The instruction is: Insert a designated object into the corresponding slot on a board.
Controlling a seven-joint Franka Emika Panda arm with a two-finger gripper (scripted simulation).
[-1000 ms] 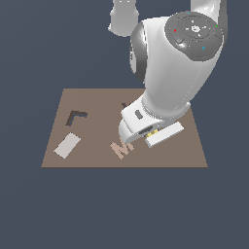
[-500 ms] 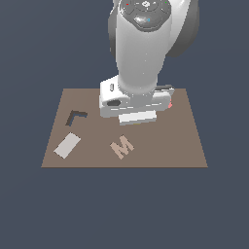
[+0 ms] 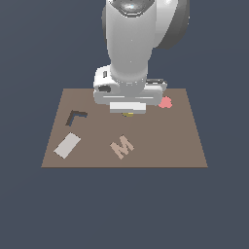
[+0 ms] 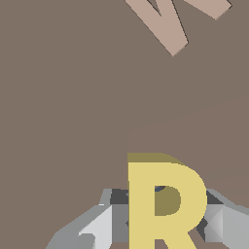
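The yellow R-shaped block [image 4: 163, 204] sits between my gripper's grey fingers [image 4: 99, 226], held just above the brown board [image 4: 73, 121]. In the exterior view only a sliver of the yellow block [image 3: 128, 115] shows under the white hand, over the board's [image 3: 160, 146] middle back part. My gripper [image 3: 127, 113] is shut on the block and mostly hidden by the arm. The R-shaped slot is hidden in both views.
A tan M-shaped block [image 3: 121, 146] lies on the board in front of the gripper, also in the wrist view [image 4: 170, 22]. A pink blob piece [image 3: 166, 102] is at the back on the exterior view's right. A dark L-shaped recess [image 3: 75, 116] and a grey rectangular piece [image 3: 67, 145] are on its left.
The arm has swung from the exterior view's right to the middle. The hand moved off the M block toward the board's back, with the yellow block still held.
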